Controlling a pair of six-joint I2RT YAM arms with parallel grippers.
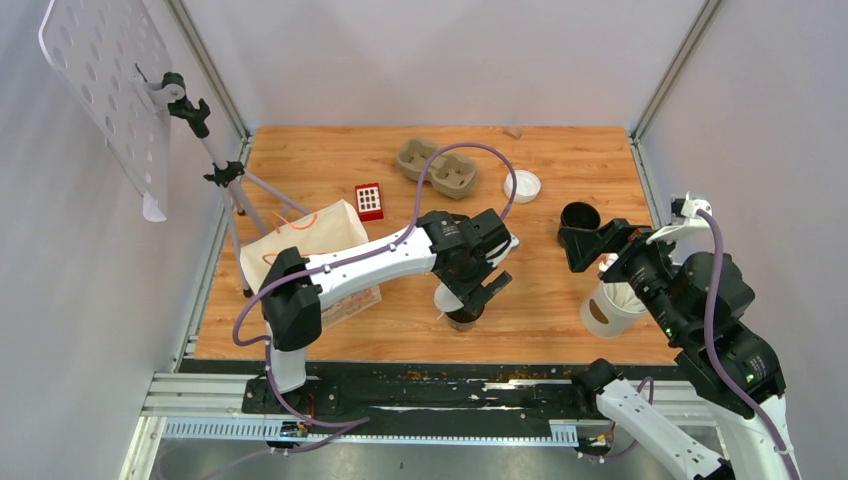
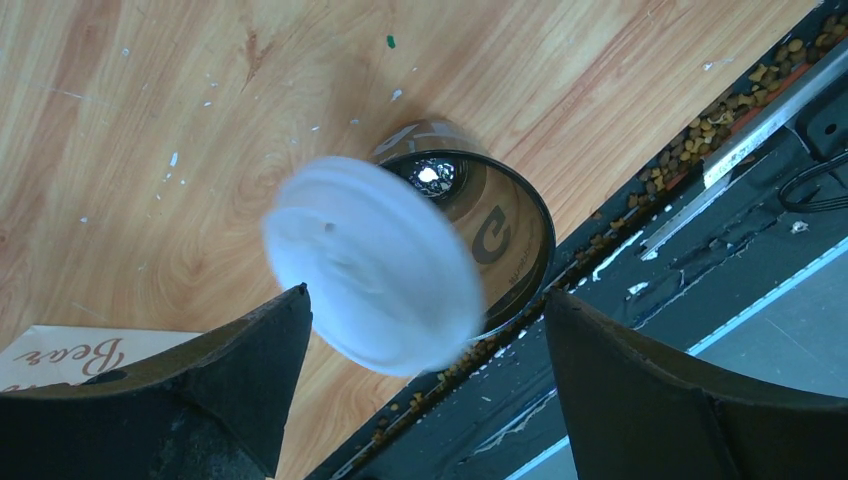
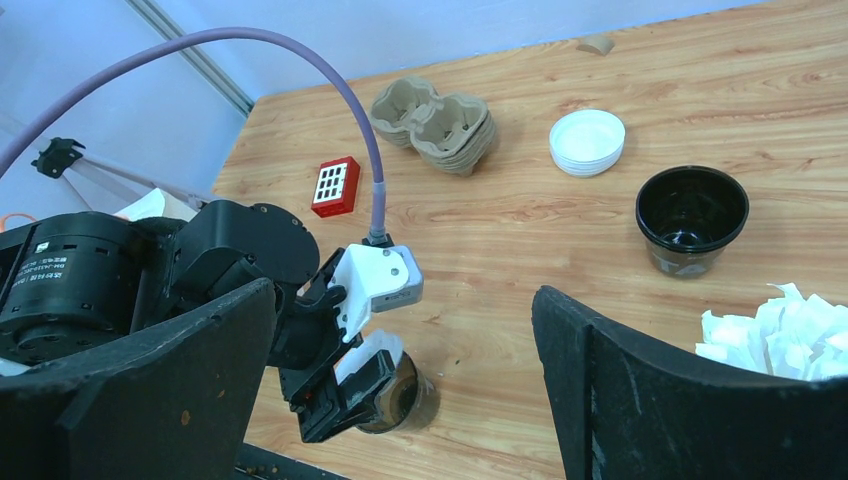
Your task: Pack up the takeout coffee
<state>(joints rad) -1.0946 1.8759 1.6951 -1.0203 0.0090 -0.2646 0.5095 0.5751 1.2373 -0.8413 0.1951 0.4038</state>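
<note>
Two fingers of the left gripper (image 2: 425, 295) stand spread wide, gripping nothing. Between and below them a white lid (image 2: 375, 265) sits tilted and blurred over the mouth of a dark takeout cup (image 2: 505, 235). It covers the mouth only in part, and the opening shows at the lid's 1 o'clock side. Whether the lid touches either finger cannot be told. This cup stands at 6 o'clock on the table (image 1: 330, 160), close to the near edge.

The right gripper (image 3: 405, 300) is likewise fully parted, with nothing held. It hangs at the table's 3 o'clock side.

A second cup (image 1: 580, 215), dark and uncovered, stands upright just beyond the right gripper at about 2 o'clock. Spare lids (image 1: 522, 185) lie at 1 o'clock, apart from that cup. A pulp tray (image 1: 438, 167) lies at 12 o'clock. A paper bag (image 1: 310, 235) is at 9 o'clock beside the left arm. A white holder (image 1: 610, 310) stands at 4 o'clock.
</note>
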